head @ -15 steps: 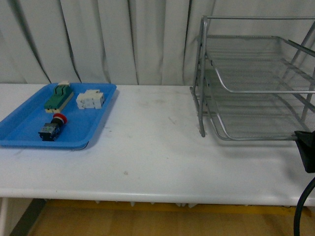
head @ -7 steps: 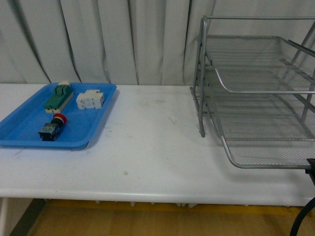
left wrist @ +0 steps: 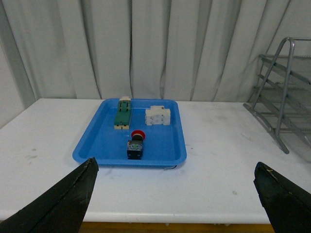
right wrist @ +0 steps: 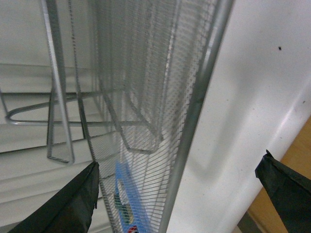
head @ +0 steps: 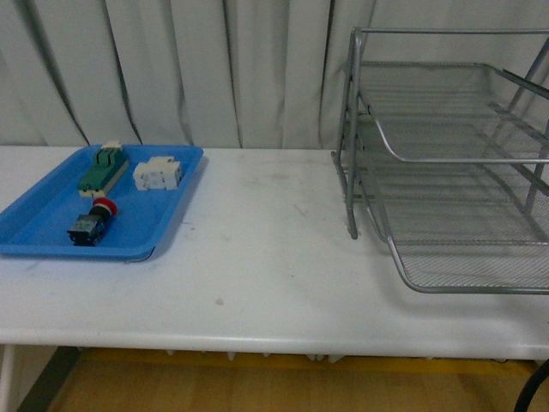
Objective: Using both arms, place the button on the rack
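The button (head: 92, 220), red cap on a dark body, lies on its side in the blue tray (head: 34, 232) at the table's left. The silver wire rack (head: 351, 154) stands at the right, its lowest tier (head: 467, 290) slid out toward the front edge. Neither gripper shows in the front view. In the left wrist view my left gripper (left wrist: 175, 163) is open, back from the tray, with the button (left wrist: 136, 144) well ahead of it. My right gripper (right wrist: 180, 160) is open close under the rack's mesh (right wrist: 146, 73), with the tier's rim wire (right wrist: 194, 116) running between its fingers, untouched.
A green-and-cream block (head: 102, 170) and a white block (head: 157, 173) lie at the far end of the blue tray. The white table (head: 274, 275) runs between tray and rack. Grey curtains (head: 214, 69) hang behind. A black cable (head: 539, 388) shows at the lower right corner.
The rack's lowest tier has slid out toward the table's front edge. My right gripper, seen beside that tier a second ago, has dropped out of the front view.
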Action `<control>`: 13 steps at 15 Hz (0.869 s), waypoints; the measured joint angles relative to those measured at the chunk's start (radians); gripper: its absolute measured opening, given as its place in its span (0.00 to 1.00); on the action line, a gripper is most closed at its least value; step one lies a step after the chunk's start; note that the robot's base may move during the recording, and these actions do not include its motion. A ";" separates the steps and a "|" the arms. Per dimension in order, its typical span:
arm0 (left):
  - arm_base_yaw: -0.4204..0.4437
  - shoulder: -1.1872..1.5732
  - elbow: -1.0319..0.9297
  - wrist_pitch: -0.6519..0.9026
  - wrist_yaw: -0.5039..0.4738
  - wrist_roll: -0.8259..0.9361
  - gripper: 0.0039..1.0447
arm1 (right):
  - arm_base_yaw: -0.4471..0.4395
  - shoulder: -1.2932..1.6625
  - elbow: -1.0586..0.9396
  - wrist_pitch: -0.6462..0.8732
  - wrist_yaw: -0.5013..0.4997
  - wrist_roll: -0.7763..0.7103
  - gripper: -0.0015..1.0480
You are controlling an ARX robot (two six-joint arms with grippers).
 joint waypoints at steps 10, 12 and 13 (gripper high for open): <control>0.000 0.000 0.000 0.000 0.000 0.000 0.94 | -0.303 -1.094 -0.101 -0.628 -0.202 -0.786 0.68; 0.000 0.000 0.000 0.000 0.000 0.000 0.94 | -0.295 -1.313 -0.089 -0.863 -0.209 -1.186 0.43; 0.000 0.000 0.000 0.000 0.000 0.000 0.94 | -0.224 -1.409 -0.137 -0.889 -0.145 -1.348 0.19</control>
